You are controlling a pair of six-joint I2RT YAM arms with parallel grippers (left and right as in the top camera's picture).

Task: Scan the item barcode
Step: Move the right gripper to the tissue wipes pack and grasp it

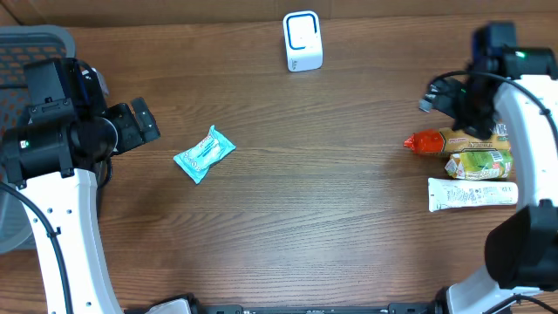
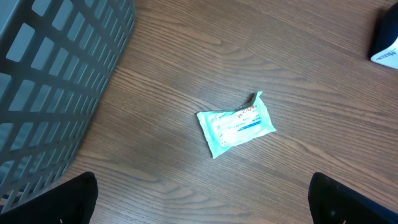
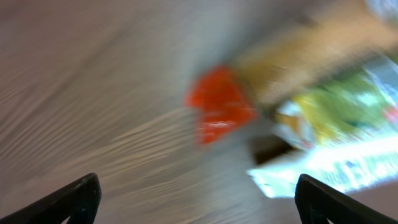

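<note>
While neither claw holds anything, the scan looks to me like a job waiting to be taken up, not one in hand. At the far left stands a grey plastic basket (image 1: pixel 35 37) with a stiff lattice wall. Beside it the left claw (image 2: pixel 202 199) hangs over bare wood with its fingers wide apart. Just right of it a teal packet (image 1: pixel 204 153) lies flat on the brown, wood-grained table (image 1: pixel 331 235); it is a soft, crinkly pillow with crimped ends and a pale printed label. It is well apart from the scanner (image 1: pixel 302 41), a small white box with rounded corners and a blue-rimmed face at the far edge, and nothing is held up to that face. Further right the right claw (image 3: pixel 199 202) hovers, fingers spread and empty, over a close cluster of goods. These are a tan pouch with an orange-red end (image 1: pixel 432 141), a glossy green packet (image 1: pixel 479 163) and a long white printed pack (image 1: pixel 471 194). The right wrist view is too blurred for finer detail. I cannot tell whether any item has been scanned; as I judge it, one must yet be lifted and its barcode turned to the scanner.
</note>
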